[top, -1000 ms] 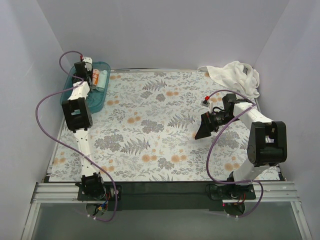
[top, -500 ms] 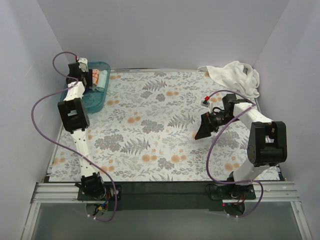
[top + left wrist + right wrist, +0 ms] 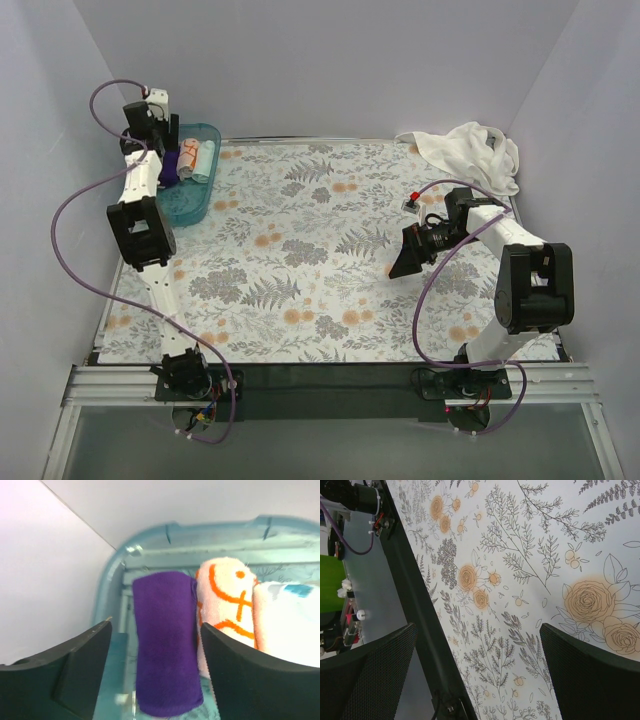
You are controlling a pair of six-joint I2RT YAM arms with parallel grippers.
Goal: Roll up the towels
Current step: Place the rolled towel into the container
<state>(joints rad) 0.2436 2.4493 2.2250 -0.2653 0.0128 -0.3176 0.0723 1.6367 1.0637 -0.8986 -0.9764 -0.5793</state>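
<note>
In the left wrist view a rolled dark purple towel lies in the teal tray, beside a white-orange roll and a pale teal roll. My left gripper hangs open above the purple roll, with a gap on each side. From the top view the left gripper sits over the tray's far end, with the purple roll below it. A large white towel lies crumpled at the back right. My right gripper hovers open and empty over the floral sheet.
The teal tray stands at the table's back left corner, close to the left wall. The black front rail shows in the right wrist view. The right arm's purple cable loops over the sheet.
My left gripper has opened and drawn up and back from the tray, leaving the purple roll lying inside. The right arm has not moved.
</note>
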